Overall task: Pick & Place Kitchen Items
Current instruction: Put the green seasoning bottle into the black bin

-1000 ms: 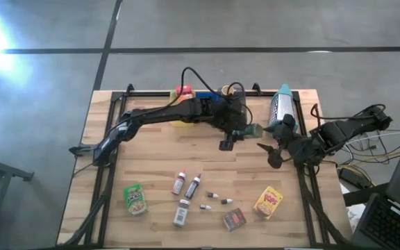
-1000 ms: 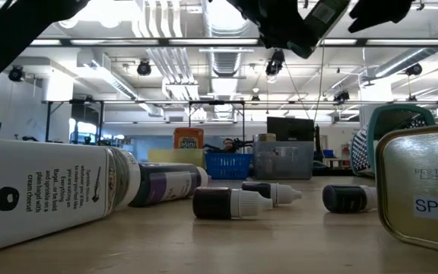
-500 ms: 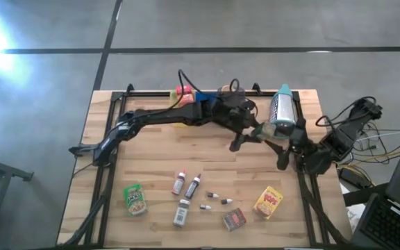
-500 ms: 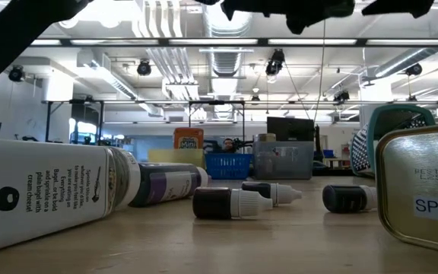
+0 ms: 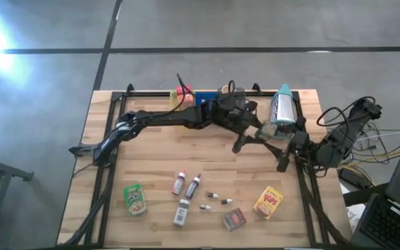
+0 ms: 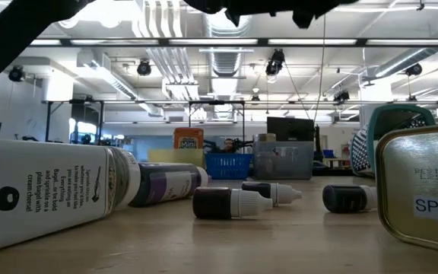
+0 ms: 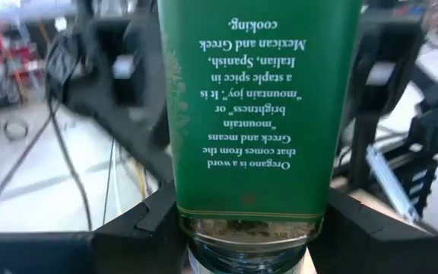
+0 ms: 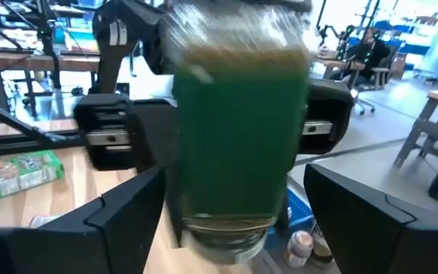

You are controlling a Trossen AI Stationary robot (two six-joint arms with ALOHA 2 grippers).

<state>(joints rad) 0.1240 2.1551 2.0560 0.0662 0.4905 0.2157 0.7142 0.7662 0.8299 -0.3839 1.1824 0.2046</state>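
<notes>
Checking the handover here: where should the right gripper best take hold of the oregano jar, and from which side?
Probably by the free labelled body of the jar, coming from the end opposite the left gripper, whose jaws clamp one end. The jar's straight sides suit a squeeze across its width. The right gripper straddles it, jaws open.

One camera looks straight down on the table (image 5: 151, 156), another level across its top, and both wrist cameras closely face the same oregano jar (image 7: 253, 114).
</notes>
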